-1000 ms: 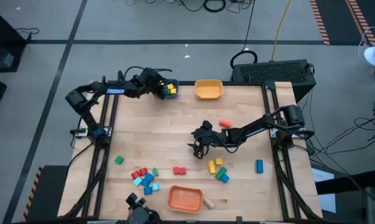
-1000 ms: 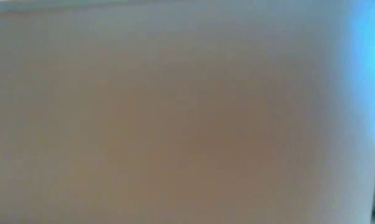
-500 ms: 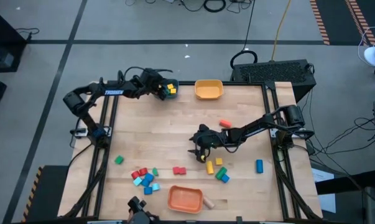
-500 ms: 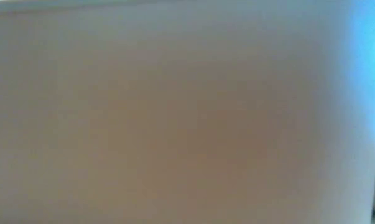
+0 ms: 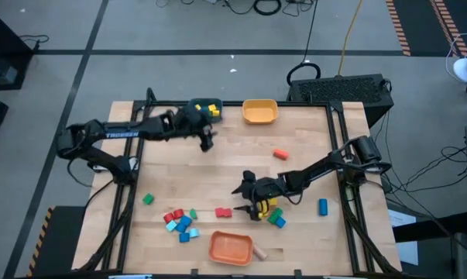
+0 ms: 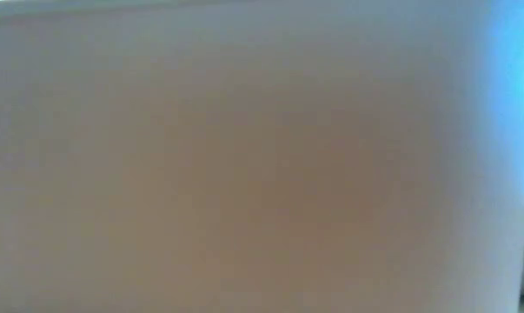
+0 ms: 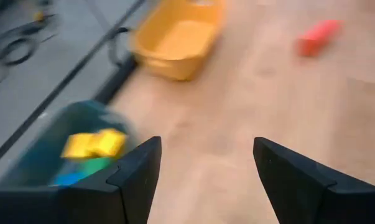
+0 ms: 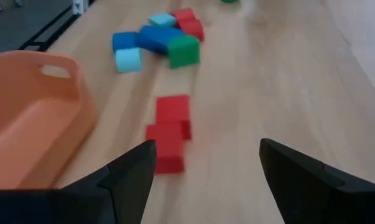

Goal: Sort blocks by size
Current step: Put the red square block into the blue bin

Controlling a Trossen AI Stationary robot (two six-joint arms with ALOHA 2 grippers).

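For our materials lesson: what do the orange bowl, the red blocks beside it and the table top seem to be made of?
Orange bowl: probably plastic, smooth matte walls with a moulded handle slot.
Red blocks: maybe painted wood or foam, flat even colour, no grain showing.
Table top: wood, pale with visible plank grain.

A robotics lab: a wooden tabletop (image 5: pixel 218 167) in a black metal frame (image 5: pixel 128 167) stands on a grey concrete floor (image 5: pixel 179 31) with striped hazard tape (image 5: pixel 396 27), loose cables (image 5: pixel 268 8) and a black equipment case (image 5: pixel 341 87) at the far side.
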